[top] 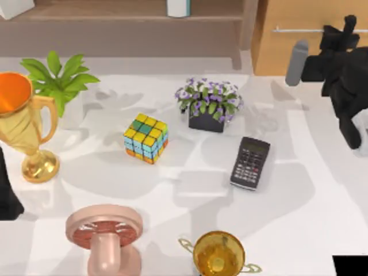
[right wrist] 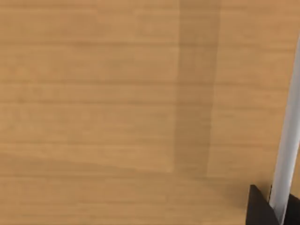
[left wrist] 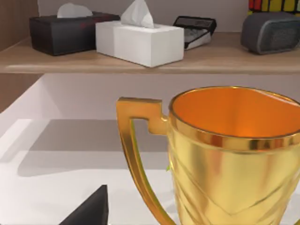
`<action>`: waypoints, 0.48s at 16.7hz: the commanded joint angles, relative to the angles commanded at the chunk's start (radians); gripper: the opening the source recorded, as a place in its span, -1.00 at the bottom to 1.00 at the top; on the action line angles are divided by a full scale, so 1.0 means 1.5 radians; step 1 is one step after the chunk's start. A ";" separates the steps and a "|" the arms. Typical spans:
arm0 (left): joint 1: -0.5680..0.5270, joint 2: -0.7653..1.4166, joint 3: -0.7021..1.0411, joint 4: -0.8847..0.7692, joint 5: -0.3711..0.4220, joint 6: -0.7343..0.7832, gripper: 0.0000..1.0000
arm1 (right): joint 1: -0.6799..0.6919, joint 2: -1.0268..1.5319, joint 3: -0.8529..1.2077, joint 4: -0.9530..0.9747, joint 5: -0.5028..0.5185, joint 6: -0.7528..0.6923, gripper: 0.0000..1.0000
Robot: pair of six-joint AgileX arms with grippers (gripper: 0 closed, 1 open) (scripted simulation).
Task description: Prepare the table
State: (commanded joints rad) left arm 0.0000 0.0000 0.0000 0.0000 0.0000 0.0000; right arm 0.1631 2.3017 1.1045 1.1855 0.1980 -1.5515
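Two arms present: right tool (top: 345, 29) raised at the drawer unit (top: 299, 52), beside its silver handle (right wrist: 287, 140); left arm parked at bench (top: 322, 201) left edge. Tool states: cannot tell

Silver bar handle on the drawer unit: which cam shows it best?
Right wrist view: the silver bar handle is close up against the drawer unit, with a dark fingertip beside it. Top view shows the handle thin, partly behind the right arm. Left wrist view faces the shelf instead.
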 joint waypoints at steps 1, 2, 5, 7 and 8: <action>0.000 0.000 0.000 0.000 0.000 0.000 1.00 | 0.000 0.000 0.000 0.000 0.000 0.000 -1.00; 0.000 0.000 0.000 0.000 0.000 0.000 1.00 | 0.000 0.000 0.000 0.000 0.000 0.000 -1.00; 0.000 0.000 0.000 0.000 0.000 0.000 1.00 | 0.000 0.000 0.000 0.000 0.000 0.000 -0.55; 0.000 0.000 0.000 0.000 0.000 0.000 1.00 | 0.000 0.000 0.000 0.000 0.000 0.000 -0.25; 0.000 0.000 0.000 0.000 0.000 0.000 1.00 | 0.000 0.000 0.000 0.000 0.000 0.000 -0.10</action>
State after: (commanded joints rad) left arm 0.0000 0.0000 0.0000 0.0000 0.0000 0.0000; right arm 0.1631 2.3017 1.1045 1.1855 0.1980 -1.5515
